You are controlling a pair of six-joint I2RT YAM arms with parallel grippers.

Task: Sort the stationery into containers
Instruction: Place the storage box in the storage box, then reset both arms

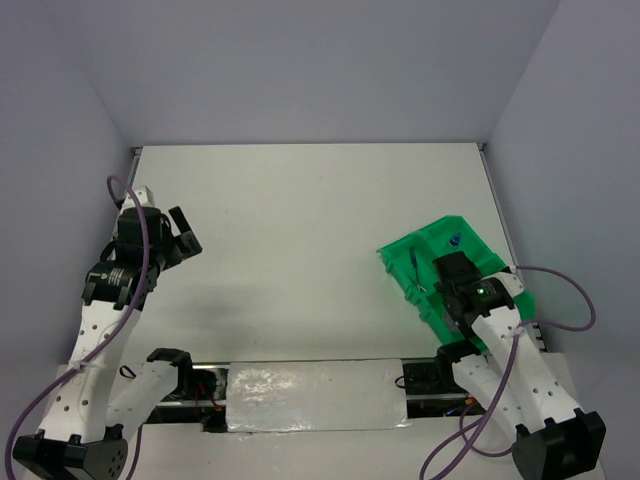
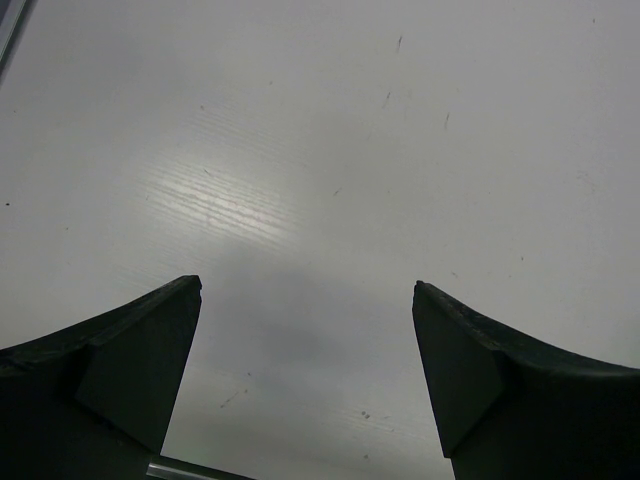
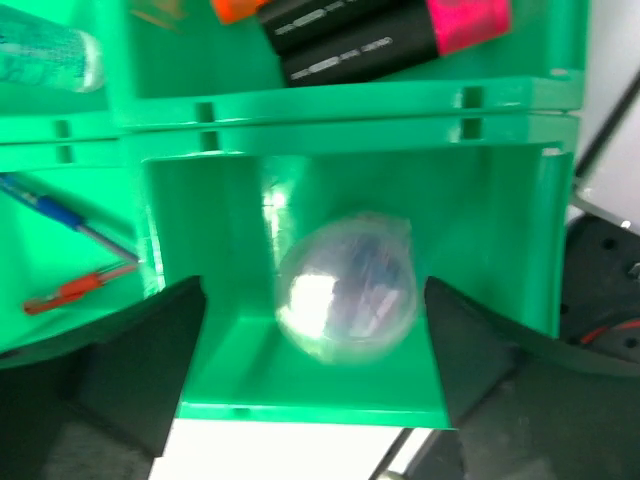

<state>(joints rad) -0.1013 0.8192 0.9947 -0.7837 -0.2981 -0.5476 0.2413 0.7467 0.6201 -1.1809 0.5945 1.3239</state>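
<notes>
The bright green tray [image 1: 398, 252] sits at the right of the table. My right gripper [image 1: 452, 278] hangs over its near end, open. In the right wrist view the round greyish tub [image 3: 345, 285] lies in the near compartment between my right gripper's [image 3: 315, 288] spread fingers, untouched. Black highlighters [image 3: 365, 45] with pink and orange caps lie in the compartment behind. A blue pen [image 3: 70, 215] and a red pen [image 3: 75, 290] lie in the left compartment, with the blue-green bottle [image 3: 45, 55] beyond. My left gripper [image 1: 186, 236] is open and empty over bare table [image 2: 320, 150].
A silver taped strip [image 1: 315, 396] runs along the near edge between the arm bases. Purple cables [image 1: 570, 300] loop beside the right arm. Grey walls close the table at the back and sides.
</notes>
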